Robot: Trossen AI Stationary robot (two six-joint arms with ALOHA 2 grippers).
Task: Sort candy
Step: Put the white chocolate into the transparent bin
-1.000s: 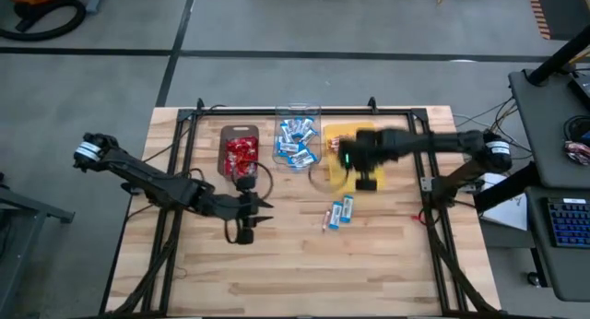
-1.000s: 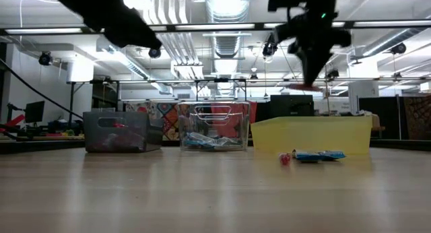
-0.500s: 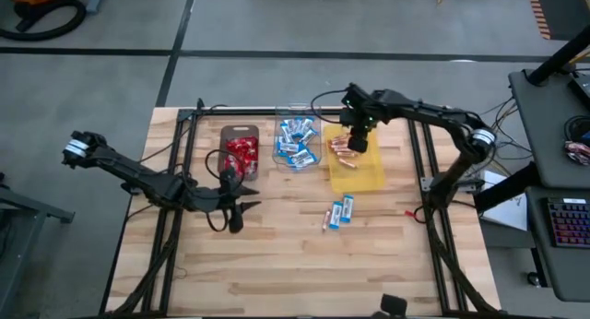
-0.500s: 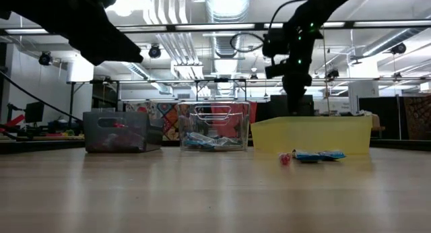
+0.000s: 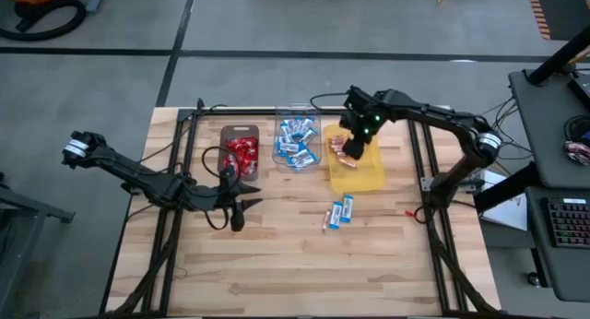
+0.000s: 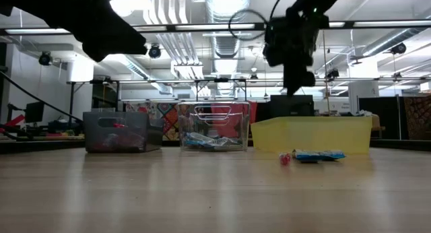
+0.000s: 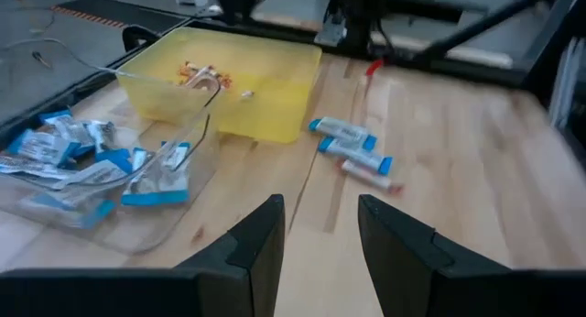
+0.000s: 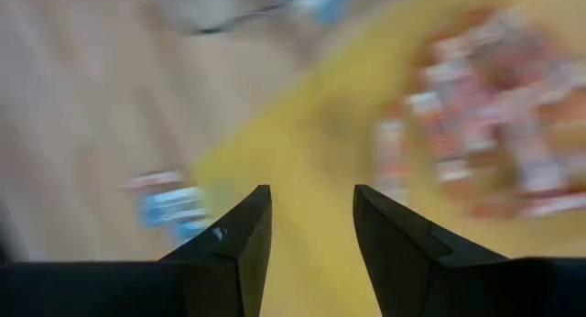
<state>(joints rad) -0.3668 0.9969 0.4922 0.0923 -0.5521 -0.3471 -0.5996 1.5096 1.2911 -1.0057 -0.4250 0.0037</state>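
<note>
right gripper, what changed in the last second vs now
The right gripper swung from the table-centre side of the yellow tray toward its far end and now hovers over the pinkish-copper sticks with open, empty fingers. The left gripper shifted slightly toward the red tray, open. The loose blue-and-white bars on the table and the binned candy stayed put.

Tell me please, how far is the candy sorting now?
Mostly done: red packets fill the dark tray, blue-and-white bars the clear tray, pinkish-copper sticks the yellow tray. In hand: nothing; the right gripper hangs open over the yellow tray. Left: a few candies on the table.
</note>
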